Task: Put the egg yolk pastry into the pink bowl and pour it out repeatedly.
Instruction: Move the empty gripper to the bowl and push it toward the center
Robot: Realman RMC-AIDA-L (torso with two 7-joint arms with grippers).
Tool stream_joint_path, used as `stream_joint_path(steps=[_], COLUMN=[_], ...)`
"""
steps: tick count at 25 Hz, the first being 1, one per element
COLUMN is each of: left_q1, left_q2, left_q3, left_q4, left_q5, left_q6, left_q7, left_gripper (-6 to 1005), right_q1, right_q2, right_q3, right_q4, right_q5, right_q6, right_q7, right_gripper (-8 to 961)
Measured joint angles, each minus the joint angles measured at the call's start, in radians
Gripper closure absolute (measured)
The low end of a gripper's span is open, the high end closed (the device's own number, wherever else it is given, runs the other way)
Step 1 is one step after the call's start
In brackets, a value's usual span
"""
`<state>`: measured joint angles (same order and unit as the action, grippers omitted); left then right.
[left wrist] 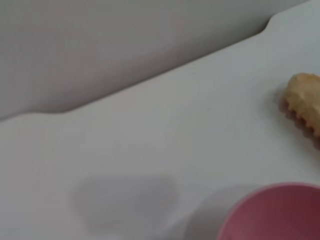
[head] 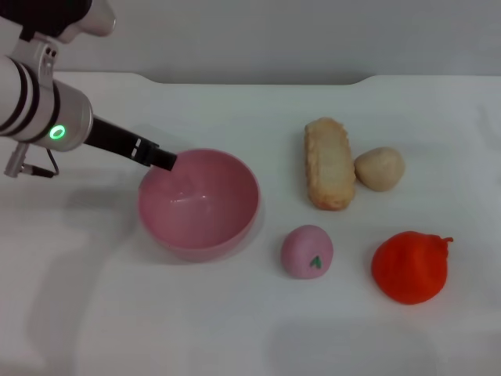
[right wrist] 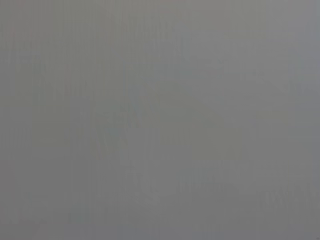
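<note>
Head view shows your left gripper at the far-left rim of the pink bowl, though whether it is pinched on it you cannot tell for sure; the bowl sits empty; the egg yolk pastry rests well apart, touching the oblong bread; it looks light, soft and crumbly, so take it gently across its middle; the right gripper is out of sight.

White table, matte surface, carrying five items. Pink bowl at left-centre, upright; long tan bread to its right, with a small beige pastry ball just beside the bread's far side. Nearer the front edge: pink ball with green mark, and orange-red crumpled object further right.
</note>
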<state>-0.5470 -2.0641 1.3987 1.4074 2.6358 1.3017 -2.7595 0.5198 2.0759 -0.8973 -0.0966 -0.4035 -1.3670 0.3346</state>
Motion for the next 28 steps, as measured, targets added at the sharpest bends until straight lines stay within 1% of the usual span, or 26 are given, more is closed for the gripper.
stream_joint_path(steps=[1,2,3,8,20,24,28], left_q1=[0.0,0.005,0.005,0.016,0.013,0.011,0.01], left_q2=[0.0,0.001,0.002,0.003,0.003,0.001,0.0], left_q3=[0.0,0.002,0.003,0.014,0.016,0.016,0.016], left_q4=[0.0,-0.045,-0.058,-0.094,-0.171,-0.226,-0.241], left_q5=[0.0,-0.029,-0.035,-0.039,-0.039,-0.051,-0.054], left_q6=[0.0,-0.023,-0.031,-0.085,-0.11,-0.135,-0.151], left_q7=[0.0,0.004,0.005,0.003,0.0,0.005,0.006], left_gripper=[246,246,246,246,254,263,272], right_q1=[0.0,0.001,0.001,0.001,-0.001,-0.001,0.0], right_q2=[0.0,0.0,0.0,0.0,0.001,0.001,0.001], right_q3=[0.0,0.0,0.0,0.0,0.0,0.0,0.0], right_q4=[0.0,0.0,0.0,0.0,0.0,0.0,0.0], right_q5=[0.0,0.0,0.0,0.0,0.0,0.0,0.0], right_q6=[0.0,0.001,0.001,0.002,0.002,0.002,0.002], right_q7=[0.0,0.0,0.0,0.0,0.0,0.0,0.0], right_gripper=[124,124,124,125,125,124,124])
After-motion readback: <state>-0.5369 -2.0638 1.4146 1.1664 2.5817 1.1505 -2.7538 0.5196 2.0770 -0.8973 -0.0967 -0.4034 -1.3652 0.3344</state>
